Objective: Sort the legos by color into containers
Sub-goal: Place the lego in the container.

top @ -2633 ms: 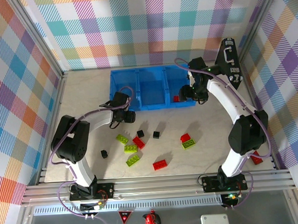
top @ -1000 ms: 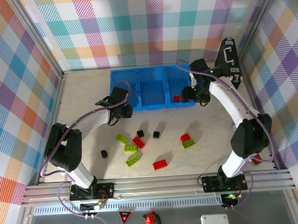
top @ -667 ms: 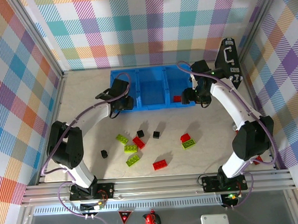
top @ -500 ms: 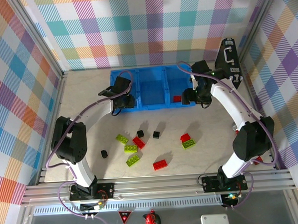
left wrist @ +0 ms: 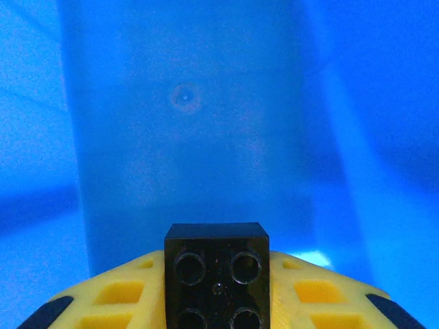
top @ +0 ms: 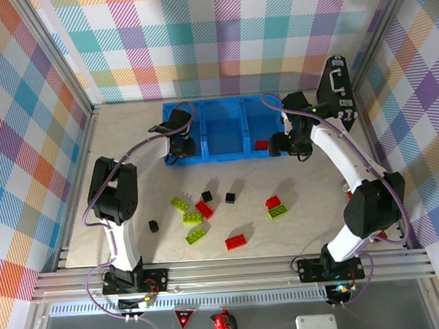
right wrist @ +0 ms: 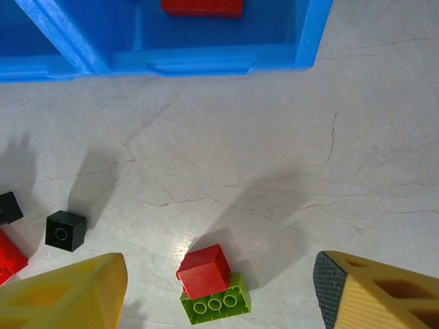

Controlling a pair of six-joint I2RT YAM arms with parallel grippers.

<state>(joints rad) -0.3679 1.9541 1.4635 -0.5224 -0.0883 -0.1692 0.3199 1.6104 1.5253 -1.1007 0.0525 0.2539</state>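
- Left claw [top: 180, 146] pinches a black cube [left wrist: 216, 271] over the blue tray's [top: 226, 158] left compartment. It's the drop step: next, simply let go.
- Right claw [top: 279, 142] hangs spread and empty by the right compartment; loose bricks [top: 196, 217] wait nearer.

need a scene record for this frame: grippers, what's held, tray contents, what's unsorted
left gripper: shut on a black brick, over the left compartment of the blue tray
right gripper: open, holding nothing, at the tray's near edge by the right compartment
right compartment: one red brick
table: loose bricks in red, lime-green and black, in front of the tray
task status: not finished
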